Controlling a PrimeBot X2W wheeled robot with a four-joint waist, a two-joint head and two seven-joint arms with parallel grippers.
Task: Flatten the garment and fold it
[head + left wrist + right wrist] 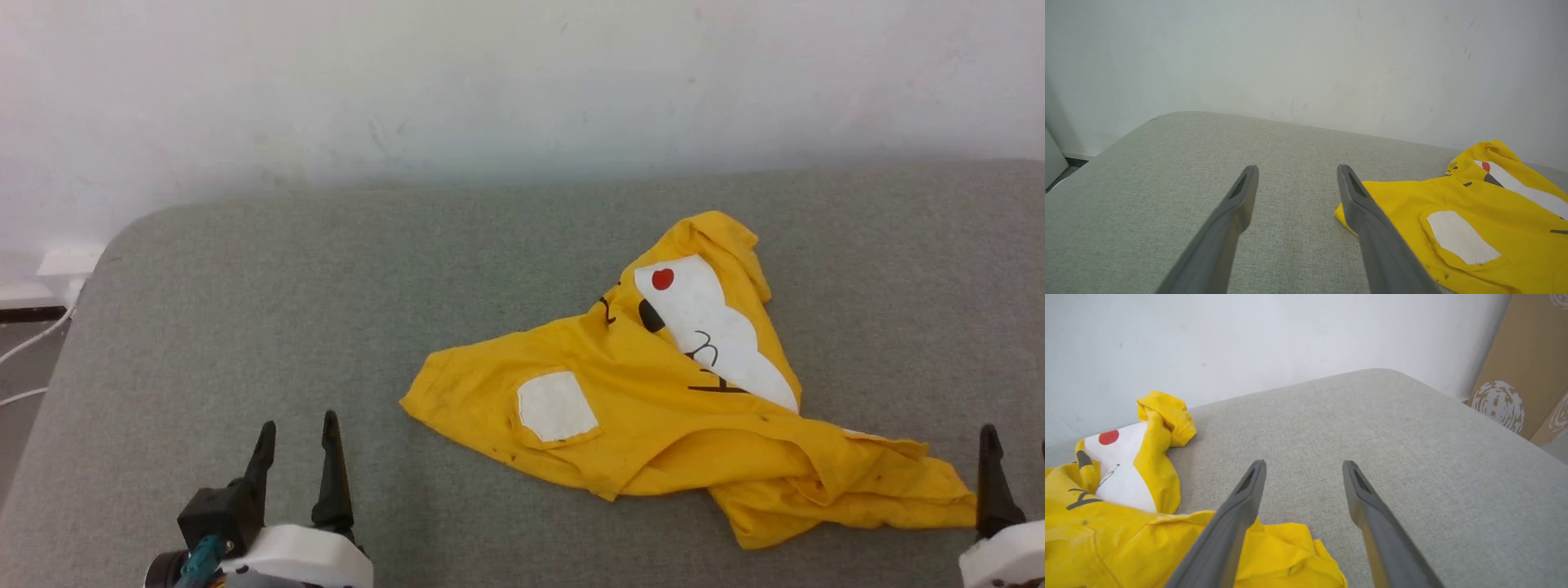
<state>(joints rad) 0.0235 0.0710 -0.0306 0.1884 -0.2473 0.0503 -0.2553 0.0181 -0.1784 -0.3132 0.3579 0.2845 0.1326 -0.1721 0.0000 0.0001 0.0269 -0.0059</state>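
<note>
The garment [653,408], a bright yellow T-shirt with white patches, a red dot and black marks, lies crumpled on the grey padded surface [326,286], right of centre. My left gripper [295,445] stands open at the lower left, well left of the shirt's nearest corner, with nothing between its fingers. In the left wrist view the garment [1474,220] lies to the right of the left gripper [1296,171]. My right gripper [1303,466] is open over bare fabric, just right of the garment [1126,506]. One of its fingers [992,474] shows at the head view's right edge.
A white wall [522,82] runs along the far edge of the surface. The surface's rounded left corner [122,237] drops to the floor, where white cables [33,343] lie. Brown cardboard boxes [1531,363] stand beyond the surface's right end.
</note>
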